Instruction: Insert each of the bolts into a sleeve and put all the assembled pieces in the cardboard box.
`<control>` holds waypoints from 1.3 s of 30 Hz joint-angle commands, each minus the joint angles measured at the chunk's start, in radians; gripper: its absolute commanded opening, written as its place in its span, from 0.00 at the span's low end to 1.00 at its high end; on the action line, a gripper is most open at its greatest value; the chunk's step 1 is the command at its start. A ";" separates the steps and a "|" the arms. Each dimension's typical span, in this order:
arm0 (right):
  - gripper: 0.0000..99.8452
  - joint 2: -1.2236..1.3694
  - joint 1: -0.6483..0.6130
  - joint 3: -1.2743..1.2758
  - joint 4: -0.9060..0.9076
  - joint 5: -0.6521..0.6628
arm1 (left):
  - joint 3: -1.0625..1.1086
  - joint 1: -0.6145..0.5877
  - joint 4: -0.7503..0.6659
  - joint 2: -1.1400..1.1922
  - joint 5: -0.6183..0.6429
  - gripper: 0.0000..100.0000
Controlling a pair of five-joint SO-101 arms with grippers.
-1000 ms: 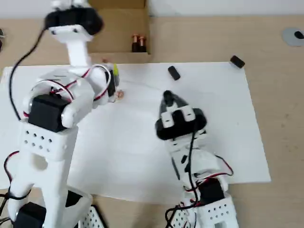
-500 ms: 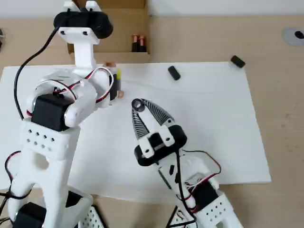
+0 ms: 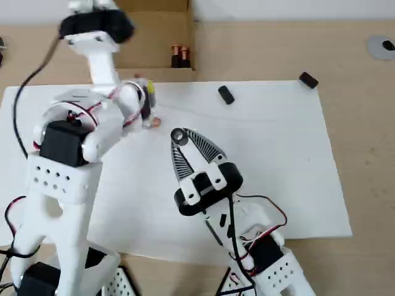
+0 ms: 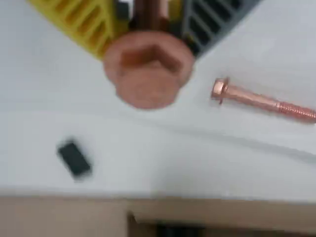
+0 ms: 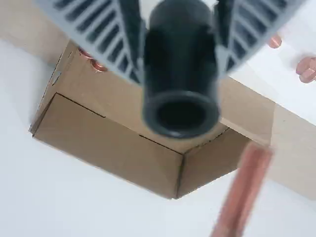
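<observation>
My left gripper [image 3: 150, 108] hangs over the white sheet's far left part, shut on a copper bolt [image 3: 155, 122]. In the left wrist view its yellow and grey fingers [image 4: 89, 19] clamp the shank, and the bolt's hex head [image 4: 148, 66] points outward. My right gripper [image 3: 179, 142] sits just right of it, shut on a black sleeve [image 3: 178, 136] whose open bore [image 5: 180, 113] faces up. A blurred copper bolt shank [image 5: 242, 192] crosses close beneath the sleeve. A second bolt [image 4: 261, 101] lies loose on the sheet.
The cardboard box [image 3: 154, 68] stands at the far edge and holds assembled pieces [image 3: 181, 55]. One loose black sleeve [image 3: 226, 94] lies on the white sheet [image 3: 278, 172], another [image 3: 308, 80] just off its far right corner. A grey disc [image 3: 379, 46] sits far right.
My right gripper has swung left with the sleeve, from mid-sheet to close beside the left gripper. The left arm has shifted only slightly, still holding its bolt.
</observation>
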 commanded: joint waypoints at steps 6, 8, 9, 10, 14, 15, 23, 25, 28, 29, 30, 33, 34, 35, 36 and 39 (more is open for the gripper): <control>0.01 -0.108 -0.019 -0.005 -0.018 0.008 | 0.196 -0.075 -0.175 -0.182 0.147 0.01; 0.01 -0.108 -0.019 -0.005 -0.018 0.008 | 0.313 -0.055 -0.292 -0.280 0.133 0.01; 0.01 -0.108 -0.019 -0.005 -0.018 0.008 | 0.379 -0.043 -0.356 -0.332 0.110 0.01; 0.01 -0.108 -0.019 -0.005 -0.018 0.008 | 0.453 -0.029 -0.423 -0.386 0.087 0.01; 0.01 -0.111 -0.019 -0.005 0.017 0.008 | 0.713 0.038 -0.649 -0.556 0.025 0.01; 0.01 -0.114 -0.019 -0.005 0.034 0.008 | 0.756 0.057 -0.683 -0.582 0.018 0.01; 0.01 -0.114 -0.016 -0.007 0.058 0.008 | 0.813 0.117 -0.718 -0.608 0.028 0.01; 0.01 -0.114 -0.016 -0.005 0.058 0.008 | 0.821 0.137 -0.715 -0.611 0.028 0.01; 0.01 -0.114 -0.016 -0.005 0.058 0.008 | 0.829 0.155 -0.713 -0.613 0.028 0.01; 0.01 -0.114 -0.016 -0.005 0.058 0.008 | 0.833 0.155 -0.718 -0.613 0.028 0.01; 0.01 -0.114 -0.016 -0.005 0.058 0.008 | 0.838 0.157 -0.720 -0.613 0.029 0.01; 0.01 -0.114 -0.015 -0.005 0.058 0.008 | 0.848 0.167 -0.720 -0.613 0.052 0.01; 0.01 -0.114 -0.015 -0.005 0.058 0.008 | 0.855 0.172 -0.720 -0.613 0.055 0.01; 0.01 -0.114 -0.015 -0.005 0.058 0.006 | 0.859 0.175 -0.720 -0.613 0.055 0.01; 0.01 -0.114 -0.015 -0.007 0.058 0.006 | 0.861 0.175 -0.720 -0.613 0.055 0.01; 0.01 -0.114 -0.015 -0.005 0.058 0.006 | 0.875 0.180 -0.736 -0.611 0.055 0.01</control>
